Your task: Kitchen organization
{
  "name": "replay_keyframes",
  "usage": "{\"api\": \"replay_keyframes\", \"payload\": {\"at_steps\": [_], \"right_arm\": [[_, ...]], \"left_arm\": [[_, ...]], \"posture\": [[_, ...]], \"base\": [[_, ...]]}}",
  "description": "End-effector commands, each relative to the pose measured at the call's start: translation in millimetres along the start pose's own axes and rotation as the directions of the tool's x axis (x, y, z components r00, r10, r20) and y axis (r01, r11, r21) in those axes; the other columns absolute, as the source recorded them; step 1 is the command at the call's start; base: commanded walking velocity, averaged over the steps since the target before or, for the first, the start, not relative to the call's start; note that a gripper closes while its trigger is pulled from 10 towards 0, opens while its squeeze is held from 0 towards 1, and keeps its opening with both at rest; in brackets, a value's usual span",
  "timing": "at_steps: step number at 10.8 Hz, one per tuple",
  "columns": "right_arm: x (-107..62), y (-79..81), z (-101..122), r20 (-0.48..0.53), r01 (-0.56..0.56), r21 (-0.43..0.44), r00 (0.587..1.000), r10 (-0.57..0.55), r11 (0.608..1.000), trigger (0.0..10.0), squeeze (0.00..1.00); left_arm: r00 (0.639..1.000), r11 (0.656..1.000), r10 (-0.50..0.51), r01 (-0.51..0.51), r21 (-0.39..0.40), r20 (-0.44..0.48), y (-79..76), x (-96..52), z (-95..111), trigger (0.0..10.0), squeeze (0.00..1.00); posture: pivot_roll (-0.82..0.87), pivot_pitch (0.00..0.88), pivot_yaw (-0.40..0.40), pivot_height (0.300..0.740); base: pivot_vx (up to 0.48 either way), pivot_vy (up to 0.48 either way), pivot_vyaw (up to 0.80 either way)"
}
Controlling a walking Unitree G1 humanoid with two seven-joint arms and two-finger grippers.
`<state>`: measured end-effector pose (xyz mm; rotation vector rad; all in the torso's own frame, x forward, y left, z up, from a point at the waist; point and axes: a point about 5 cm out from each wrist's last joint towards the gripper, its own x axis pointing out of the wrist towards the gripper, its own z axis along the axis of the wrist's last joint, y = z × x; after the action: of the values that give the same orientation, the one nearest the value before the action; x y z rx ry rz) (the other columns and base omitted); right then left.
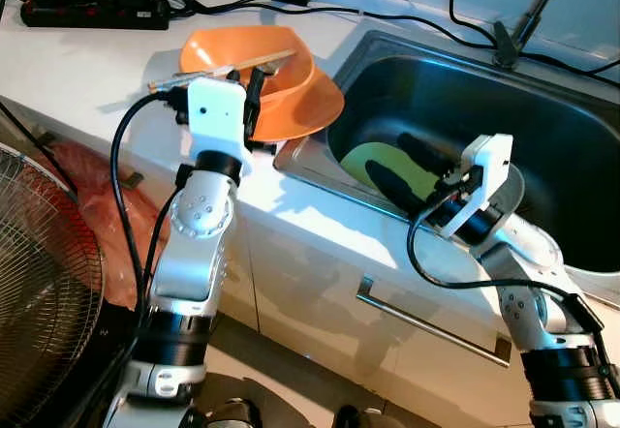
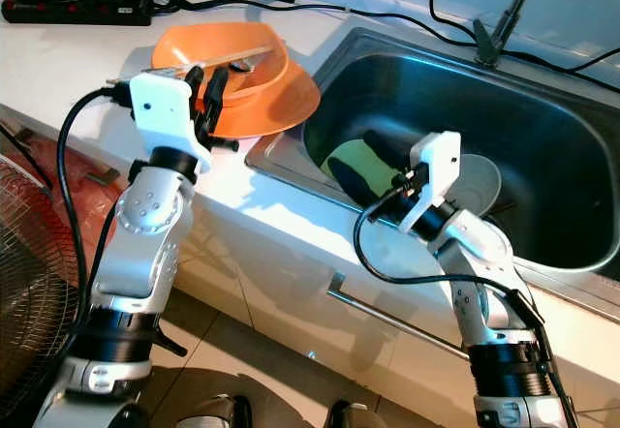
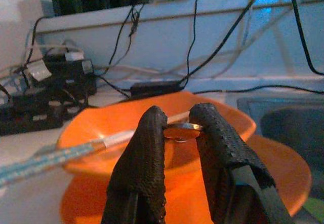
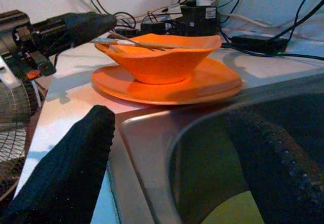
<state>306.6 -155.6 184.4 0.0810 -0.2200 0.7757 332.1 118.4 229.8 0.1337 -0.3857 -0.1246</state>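
Orange bowl [image 1: 262, 65] just beyond nearly closed left hand [image 3: 179, 127], right hand [image 1: 412, 168] spread above sink [image 1: 542, 89]

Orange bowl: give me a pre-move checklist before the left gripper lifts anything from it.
1. Left gripper at the bowl: ok, it sits at the near rim.
2. Grip on something: cannot tell; the fingers are nearly together by a spoon, contact unclear.
3. Bowl seated on the plate: ok.
4. Plate fully on the counter: not ok, its edge overhangs the sink.
5. Right gripper out of the way: ok, it is open above the sink over a green item.
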Motion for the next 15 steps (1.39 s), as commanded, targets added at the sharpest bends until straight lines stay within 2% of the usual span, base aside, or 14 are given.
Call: {"api": "replay_keyframes", "payload": {"at_steps": [1, 3, 4, 7, 10, 12, 14, 15], "right_arm": [[0.0, 1.9, 2.6, 0.003, -0.012, -0.016, 1.000, 0.012, 1.000, 10.0, 0.00], [0.2, 3.8, 0.9, -0.004, -0.020, -0.013, 1.000, 0.020, 1.000, 10.0, 0.00], [0.0, 3.9, 0.6, -0.008, -0.023, -0.015, 1.000, 0.023, 1.000, 10.0, 0.00], [1.3, 5.2, -0.7, -0.013, -0.037, -0.015, 0.999, 0.037, 0.999, 10.0, 0.00], [5.2, 6.8, -0.3, -0.010, -0.050, -0.016, 0.999, 0.050, 0.999, 10.0, 0.00], [6.8, 9.4, -2.5, -0.010, -0.054, -0.011, 0.999, 0.054, 0.999, 10.0, 0.00], [4.8, 8.3, -2.4, -0.010, -0.048, -0.011, 0.999, 0.048, 0.999, 10.0, 0.00], [4.1, 7.6, -2.4, -0.012, -0.047, -0.012, 0.999, 0.047, 0.999, 10.0, 0.00]], "left_arm": [[1.000, 0.999, -0.021, 0.020, -0.037, -0.016, -6.1, -1.6, 1.2, 10.0, 0.00], [0.995, 0.974, -0.044, 0.022, -0.226, -0.095, -13.3, -5.7, -6.1, 10.0, 0.00], [0.992, 0.954, -0.086, 0.054, -0.295, -0.095, -17.0, -7.3, -3.0, 10.0, 0.00], [0.974, 0.930, -0.197, 0.149, -0.335, -0.115, -21.0, -12.3, -2.4, 10.0, 0.00], [0.972, 0.925, -0.202, 0.148, -0.349, -0.123, -21.1, -10.8, 1.9, 10.0, 0.00], [0.985, 0.914, -0.069, -0.002, -0.406, -0.161, -5.0, -5.0, 1.6, 10.0, 0.00], [0.984, 0.851, 0.083, -0.151, -0.504, -0.155, 15.3, 3.0, 12.0, 10.0, 0.00], [0.982, 0.835, 0.109, -0.174, -0.522, -0.152, 18.6, 4.4, 14.7, 10.0, 0.00]], "posture": [[0.07, 0.141, -0.052, 0.740], [0.07, 0.143, -0.057, 0.740], [0.07, 0.142, -0.057, 0.740], [0.08, 0.121, -0.054, 0.740], [0.09, 0.131, -0.060, 0.740], [0.09, 0.141, -0.057, 0.740], [0.09, 0.141, -0.059, 0.740], [0.09, 0.135, -0.062, 0.740]], "base": [[0.000, 0.000, 0.00], [0.000, 0.000, 0.00], [0.000, 0.000, 0.00], [0.000, 0.000, 0.00], [0.000, 0.000, 0.00], [0.000, 0.000, 0.00], [0.000, 0.000, 0.00], [0.000, 0.000, 0.00]]}}
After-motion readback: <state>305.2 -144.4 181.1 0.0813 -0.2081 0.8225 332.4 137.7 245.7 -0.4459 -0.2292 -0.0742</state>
